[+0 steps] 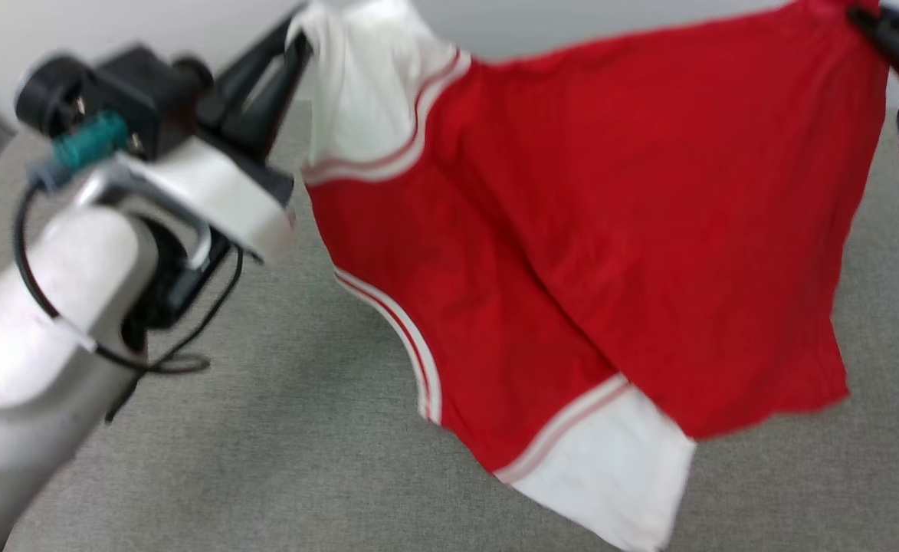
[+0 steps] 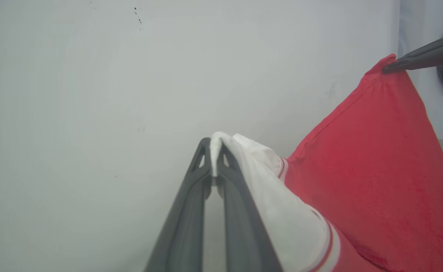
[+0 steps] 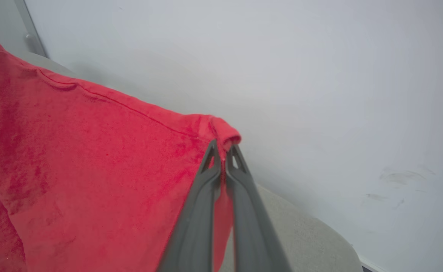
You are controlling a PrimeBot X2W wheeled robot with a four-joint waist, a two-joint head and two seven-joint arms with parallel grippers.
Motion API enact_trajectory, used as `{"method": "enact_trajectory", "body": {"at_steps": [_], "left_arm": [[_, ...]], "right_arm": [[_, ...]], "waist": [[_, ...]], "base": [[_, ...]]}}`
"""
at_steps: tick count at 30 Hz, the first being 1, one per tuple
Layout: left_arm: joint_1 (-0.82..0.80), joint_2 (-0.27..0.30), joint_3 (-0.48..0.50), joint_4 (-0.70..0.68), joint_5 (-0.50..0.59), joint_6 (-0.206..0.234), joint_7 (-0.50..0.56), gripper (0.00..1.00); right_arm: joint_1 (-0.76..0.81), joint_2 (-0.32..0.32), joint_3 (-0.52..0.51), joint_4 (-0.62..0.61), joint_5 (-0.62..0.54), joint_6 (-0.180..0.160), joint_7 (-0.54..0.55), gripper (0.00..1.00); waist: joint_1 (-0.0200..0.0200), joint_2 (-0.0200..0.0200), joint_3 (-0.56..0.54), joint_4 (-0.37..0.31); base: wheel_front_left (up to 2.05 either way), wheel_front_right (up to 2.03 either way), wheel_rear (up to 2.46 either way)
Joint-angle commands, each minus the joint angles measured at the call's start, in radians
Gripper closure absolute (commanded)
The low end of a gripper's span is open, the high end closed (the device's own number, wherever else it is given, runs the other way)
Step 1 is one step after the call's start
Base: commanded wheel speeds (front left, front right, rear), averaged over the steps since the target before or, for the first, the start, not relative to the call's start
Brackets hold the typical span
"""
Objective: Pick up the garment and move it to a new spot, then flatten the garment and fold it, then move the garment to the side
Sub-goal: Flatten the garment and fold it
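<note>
The red jersey shirt with white short sleeves (image 1: 572, 230) hangs spread above the grey bench (image 1: 303, 429), left hand (image 1: 298, 47) clenched on a white sleeve tip and right hand (image 1: 863, 19) on a red corner, probably to lay it flat.

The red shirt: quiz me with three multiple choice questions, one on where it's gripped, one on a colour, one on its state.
1. The left hand grips the garment at: A a white sleeve; B the neckline; C the lettering.
2. The surface below is: A blue; B grey; C brown.
3. The garment is: A folded; B lying flat; C held up, draped between both hands.
Answers: A, white cloth is clamped in it; B, grey fabric spreads underneath; C, the right hand pinches a red corner too.
</note>
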State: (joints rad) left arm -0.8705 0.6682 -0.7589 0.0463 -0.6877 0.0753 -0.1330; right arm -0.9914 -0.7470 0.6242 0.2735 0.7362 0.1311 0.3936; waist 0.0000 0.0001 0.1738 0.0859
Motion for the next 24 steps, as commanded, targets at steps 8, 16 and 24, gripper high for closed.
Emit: {"method": "enact_trajectory", "body": {"at_steps": [8, 16, 24], "left_arm": [[-0.345, -0.071, 0.053, 0.132, 0.024, -0.091, 0.035, 1.00], [-0.661, -0.126, 0.063, 0.282, 0.060, -0.158, 0.081, 1.00], [-0.912, -0.153, 0.039, 0.464, 0.083, -0.198, 0.038, 1.00]], "right_arm": [[-0.197, 0.076, -0.110, 0.062, -0.113, -0.001, -0.034, 1.00], [-0.447, 0.142, -0.131, 0.138, -0.227, -0.001, -0.035, 1.00], [-0.688, 0.202, -0.097, 0.272, -0.287, -0.001, -0.095, 1.00]], "waist": [[0.0000, -0.0001, 0.107, -0.032], [0.0000, -0.0001, 0.222, -0.051], [0.0000, -0.0001, 0.314, -0.056]], "base": [[0.00, 0.00, 0.00], [0.00, 0.00, 0.00], [0.00, 0.00, 0.00]]}}
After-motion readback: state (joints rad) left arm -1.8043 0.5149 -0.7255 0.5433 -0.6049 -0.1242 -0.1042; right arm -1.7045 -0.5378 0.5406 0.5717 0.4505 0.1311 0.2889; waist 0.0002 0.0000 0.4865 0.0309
